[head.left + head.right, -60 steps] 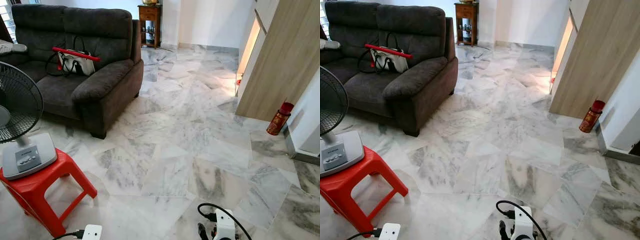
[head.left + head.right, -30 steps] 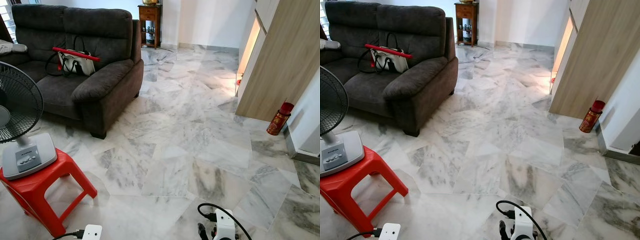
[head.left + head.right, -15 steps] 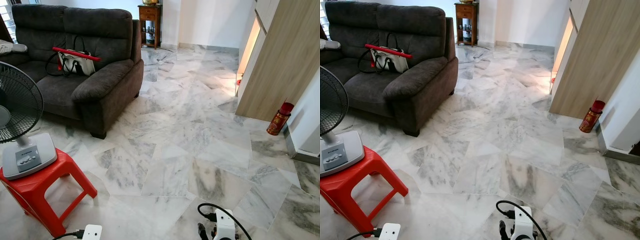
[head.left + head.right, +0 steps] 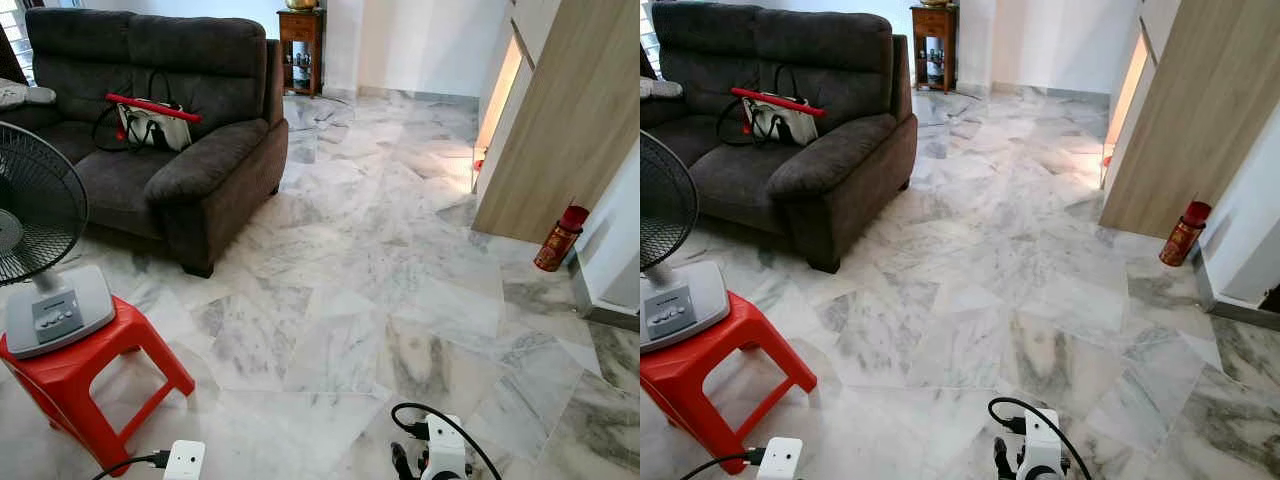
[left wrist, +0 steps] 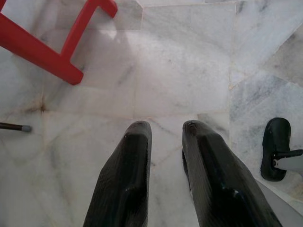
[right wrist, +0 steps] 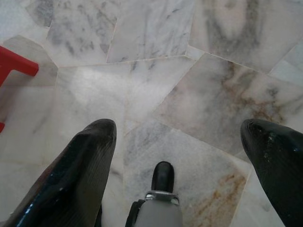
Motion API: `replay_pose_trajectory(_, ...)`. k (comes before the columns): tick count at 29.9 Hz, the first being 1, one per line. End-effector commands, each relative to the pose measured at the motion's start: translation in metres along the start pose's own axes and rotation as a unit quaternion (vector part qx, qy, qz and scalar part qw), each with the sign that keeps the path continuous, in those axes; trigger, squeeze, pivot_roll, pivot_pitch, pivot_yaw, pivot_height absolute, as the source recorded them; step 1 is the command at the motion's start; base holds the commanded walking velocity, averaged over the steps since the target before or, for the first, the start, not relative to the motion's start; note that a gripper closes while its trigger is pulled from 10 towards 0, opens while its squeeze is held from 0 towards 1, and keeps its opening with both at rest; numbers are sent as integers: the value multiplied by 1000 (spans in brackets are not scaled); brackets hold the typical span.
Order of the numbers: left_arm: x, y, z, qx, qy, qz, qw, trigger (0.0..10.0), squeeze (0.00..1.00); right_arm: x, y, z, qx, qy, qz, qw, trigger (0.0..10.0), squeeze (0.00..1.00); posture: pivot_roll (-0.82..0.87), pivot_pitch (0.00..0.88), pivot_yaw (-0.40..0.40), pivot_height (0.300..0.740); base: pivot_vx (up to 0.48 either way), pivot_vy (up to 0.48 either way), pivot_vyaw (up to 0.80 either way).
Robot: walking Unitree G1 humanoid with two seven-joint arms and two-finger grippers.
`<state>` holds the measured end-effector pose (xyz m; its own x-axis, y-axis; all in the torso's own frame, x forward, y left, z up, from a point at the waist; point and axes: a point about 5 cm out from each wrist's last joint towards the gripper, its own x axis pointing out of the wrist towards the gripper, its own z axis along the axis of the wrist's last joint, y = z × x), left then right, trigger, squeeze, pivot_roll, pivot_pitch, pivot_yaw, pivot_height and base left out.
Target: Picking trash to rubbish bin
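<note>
Nearest to us, our left gripper [image 5: 165,142] hangs over bare marble floor [image 4: 340,300] with its fingers a narrow gap apart and nothing between them, while our right gripper [image 6: 180,142] hangs with its fingers spread wide, also empty. Just beyond, on our left, a fan [image 4: 35,230] stands on a red stool [image 4: 85,375]. Further on sits a dark sofa [image 4: 190,150] with a bag [image 4: 150,122] on its seat, and across the room on our right a red canister [image 4: 558,238] stands against the wall. We judge we are in the searching step: no trash and no rubbish bin can be made out from here. Next we likely need to walk or turn until either one comes into sight.
</note>
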<state>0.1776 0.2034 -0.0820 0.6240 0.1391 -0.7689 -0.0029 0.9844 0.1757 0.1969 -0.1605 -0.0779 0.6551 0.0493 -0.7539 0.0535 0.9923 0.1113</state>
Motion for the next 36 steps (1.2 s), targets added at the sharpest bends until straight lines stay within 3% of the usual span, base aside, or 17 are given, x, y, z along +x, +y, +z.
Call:
replay_pose_trajectory(1,-1,0,-4,6,8,0,1000,10000,0,1,0,2,0,-2,2,1000,10000,0,-7,0,-41,740,0,0,0)
replay_pose_trajectory(26,-1,1,-5,2,8,4,1000,10000,0,0,1,0,5,0,2,1000,10000,0,4,0,-42,740,0,0,0)
replay_pose_trajectory(36,0,3,2,-9,-16,10,1000,10000,0,0,0,1,2,0,-2,1000,10000,0,6,0,-45,740,0,0,0)
